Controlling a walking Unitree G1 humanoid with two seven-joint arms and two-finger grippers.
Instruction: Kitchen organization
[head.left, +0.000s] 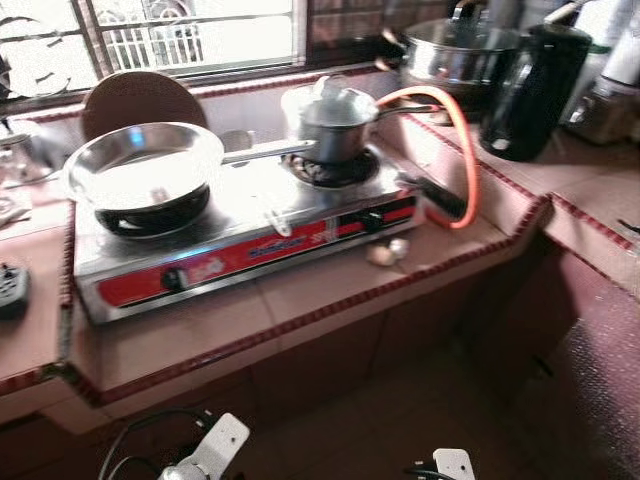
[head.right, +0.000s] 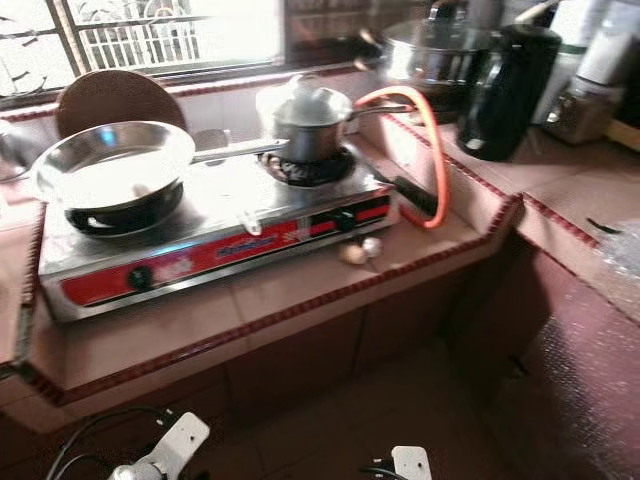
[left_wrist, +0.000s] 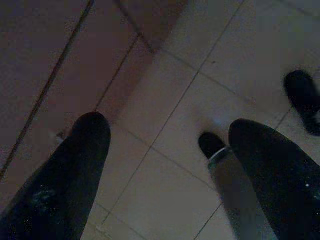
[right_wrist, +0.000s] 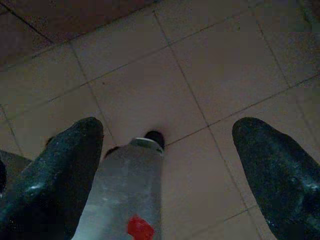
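Note:
A two-burner gas stove (head.left: 240, 250) with a red front stands on the tiled counter (head.left: 300, 310). On its left burner rests a wide steel pan (head.left: 143, 165). A small lidded saucepan (head.left: 335, 125) sits on the right burner, its handle pointing right. Both arms hang low in front of the counter. In the left wrist view my left gripper (left_wrist: 170, 165) is open above pale floor tiles, nothing between its fingers. The right gripper (right_wrist: 167, 160) is open too, over the floor.
An orange gas hose (head.left: 462, 150) loops right of the stove. A black jug (head.left: 528, 90) and a large lidded pot (head.left: 455, 50) stand at the back right. Small pale bulbs (head.left: 388, 252) lie by the stove's front corner. A round brown board (head.left: 140, 100) leans behind the pan.

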